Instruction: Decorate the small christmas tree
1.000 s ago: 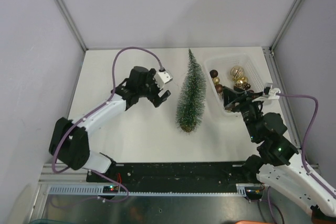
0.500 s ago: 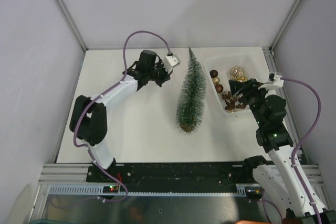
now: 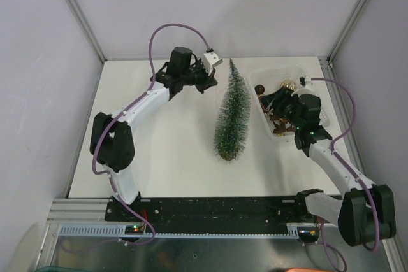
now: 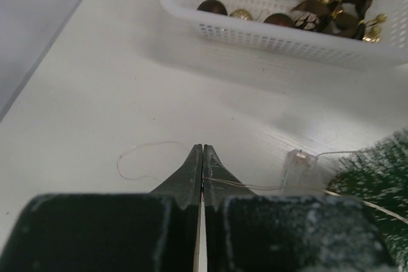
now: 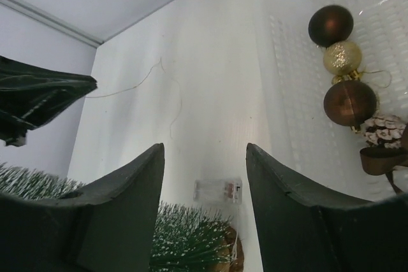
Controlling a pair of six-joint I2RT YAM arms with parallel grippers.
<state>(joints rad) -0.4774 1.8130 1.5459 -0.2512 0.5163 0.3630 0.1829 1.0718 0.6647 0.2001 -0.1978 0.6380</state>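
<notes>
While the left gripper (image 4: 202, 149) pinches a thin wire (image 4: 148, 152) left of the frosted green bottle-brush tree (image 3: 231, 116), the right gripper (image 5: 204, 149) hangs spread by the white plastic basket (image 4: 287, 37).

The left arm (image 3: 143, 103) and right arm (image 3: 331, 160) share glossy white link shells and matte black joint housings. A thin purple cable (image 3: 173, 26) runs from each wrist, where a small white camera block (image 3: 212, 57) sits. The left pincer (image 4: 202, 151) and right pincer (image 5: 204, 151) have black, wedge-shaped fingers with a grainy finish.
</notes>
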